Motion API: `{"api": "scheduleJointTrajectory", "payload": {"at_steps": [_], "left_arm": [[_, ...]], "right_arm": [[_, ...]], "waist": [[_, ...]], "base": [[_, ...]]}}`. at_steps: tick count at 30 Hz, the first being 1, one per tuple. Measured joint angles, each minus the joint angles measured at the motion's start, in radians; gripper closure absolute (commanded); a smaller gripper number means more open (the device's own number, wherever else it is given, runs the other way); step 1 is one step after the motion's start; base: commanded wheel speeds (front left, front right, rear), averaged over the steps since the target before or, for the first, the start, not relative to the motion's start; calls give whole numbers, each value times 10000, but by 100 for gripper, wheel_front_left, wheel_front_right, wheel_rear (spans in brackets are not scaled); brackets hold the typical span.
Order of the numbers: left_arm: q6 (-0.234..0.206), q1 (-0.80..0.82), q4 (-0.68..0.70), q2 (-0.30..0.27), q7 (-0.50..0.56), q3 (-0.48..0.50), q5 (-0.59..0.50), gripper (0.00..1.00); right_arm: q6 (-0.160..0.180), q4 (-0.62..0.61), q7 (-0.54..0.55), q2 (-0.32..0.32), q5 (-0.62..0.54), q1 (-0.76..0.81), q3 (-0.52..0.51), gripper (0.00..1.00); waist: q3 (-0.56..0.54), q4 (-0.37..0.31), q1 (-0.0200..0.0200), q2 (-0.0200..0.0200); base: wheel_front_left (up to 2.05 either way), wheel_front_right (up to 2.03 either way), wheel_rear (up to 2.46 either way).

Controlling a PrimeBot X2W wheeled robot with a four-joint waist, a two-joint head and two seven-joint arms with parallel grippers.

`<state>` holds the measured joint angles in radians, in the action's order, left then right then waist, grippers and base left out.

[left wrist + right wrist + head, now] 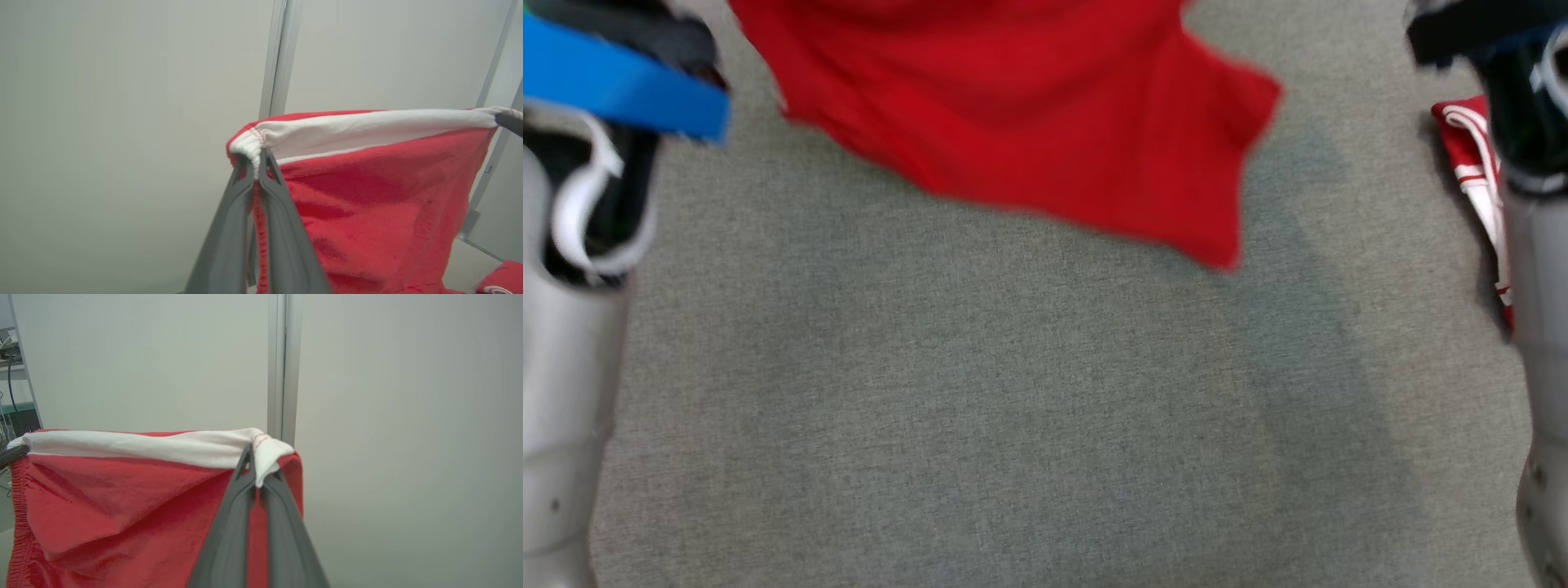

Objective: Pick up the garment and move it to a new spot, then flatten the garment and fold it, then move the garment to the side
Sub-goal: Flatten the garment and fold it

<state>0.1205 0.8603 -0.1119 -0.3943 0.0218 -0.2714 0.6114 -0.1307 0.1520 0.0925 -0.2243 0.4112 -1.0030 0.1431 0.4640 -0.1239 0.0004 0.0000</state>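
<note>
Aloft, left jaws and right jaws pinch shut on the white band of the garment, above grey worktop; pale wall behind.

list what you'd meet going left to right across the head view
left forearm → red garment → red and white cloth → right forearm
</note>
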Motion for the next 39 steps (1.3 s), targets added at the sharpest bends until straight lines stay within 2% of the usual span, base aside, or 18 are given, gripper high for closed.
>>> {"api": "scheduleJointTrajectory", "payload": {"at_steps": [6, 11, 15, 19, 23, 26, 32, 35, 39], "left_arm": [[-305, 1972, -859, 182, -1074, 219, -711, 100], [-226, 2201, -1352, 384, -1791, 194, -683, 100], [-142, 1187, -1837, 600, -2213, -88, -545, 100], [-50, -681, -2554, 1014, -2554, -744, -466, 100], [12, -2525, -3321, 1175, -2719, -1181, -357, 100], [38, -3818, -3425, 1377, -2763, -1396, 155, 100], [90, -6029, -2660, 888, -2510, -2048, 577, 100], [50, -7076, -1825, 441, -2013, -2247, 704, 100], [-418, -8399, -38, -215, -976, -2372, 957, 100]], "right_arm": [[-2, 1590, -2125, 13, -288, -2263, 222, 100], [0, 2508, -2790, -54, -332, -2505, 755, 100], [0, 3225, -2694, -332, -56, -1389, 1373, 100], [0, 4042, -2079, -397, 418, 733, 1691, 100], [-2, 4284, -1626, -357, 1032, 2687, 2006, 100], [-2, 4134, -1187, -437, 1206, 3794, 2079, 100], [-10, 2995, 307, -821, 1174, 5998, 1302, 100], [-15, 1779, 1459, -913, 1081, 7357, 537, 100], [-19, -560, 3212, -855, 884, 9275, -736, 100]], "waist": [[428, -15, -1, 0], [425, -99, -2, 0], [290, -50, -2, 0], [-99, 113, -7, 0], [-526, 173, -6, 0], [-976, 217, -6, 0], [-2130, 429, -9, 0], [-2589, 453, -8, 1], [-2849, 429, -8, 0]], "base": [[0, 0, 0], [0, 0, 0], [0, 0, 0], [0, 0, 0], [0, 0, 0], [0, 0, 0], [0, 0, 0], [0, 0, 0], [0, 0, 0]]}}
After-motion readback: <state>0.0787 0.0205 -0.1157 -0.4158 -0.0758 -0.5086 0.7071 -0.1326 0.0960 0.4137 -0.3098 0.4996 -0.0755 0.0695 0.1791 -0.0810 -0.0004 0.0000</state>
